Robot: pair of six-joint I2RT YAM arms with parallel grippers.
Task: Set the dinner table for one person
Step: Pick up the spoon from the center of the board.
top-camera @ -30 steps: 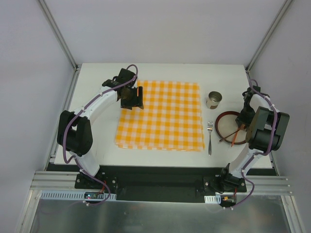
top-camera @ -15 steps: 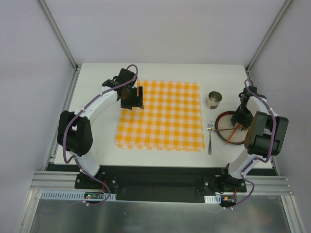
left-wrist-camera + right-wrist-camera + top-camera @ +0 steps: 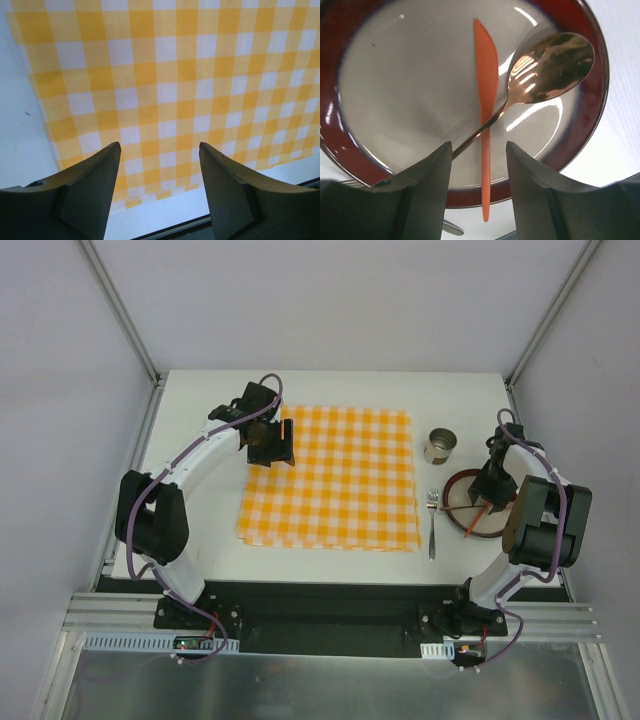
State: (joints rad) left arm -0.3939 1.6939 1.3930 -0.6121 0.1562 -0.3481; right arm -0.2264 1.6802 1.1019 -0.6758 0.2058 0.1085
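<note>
The white dinner table [image 3: 200, 400] carries an orange-and-white checked cloth [image 3: 330, 478] at its middle. To the cloth's right are a metal cup [image 3: 440, 445], a fork [image 3: 432, 523] and a red-rimmed plate [image 3: 455, 502]. In the right wrist view an orange knife [image 3: 486, 90] and a copper spoon [image 3: 550, 65] lie crossed on the plate [image 3: 592, 100]. My right gripper [image 3: 492, 485] is open just above the plate, its jaws either side of the knife handle [image 3: 479, 147]. My left gripper [image 3: 272, 443] is open and empty over the cloth's left part [image 3: 160, 150].
The fork lies on bare table between the cloth and the plate. The cup stands just beyond the plate. Metal frame posts rise at the table's far corners. A black rail runs along the near edge, seen in the left wrist view [image 3: 165, 231].
My right arm has shifted its wrist a little to the left over the plate. The left arm has not moved.
</note>
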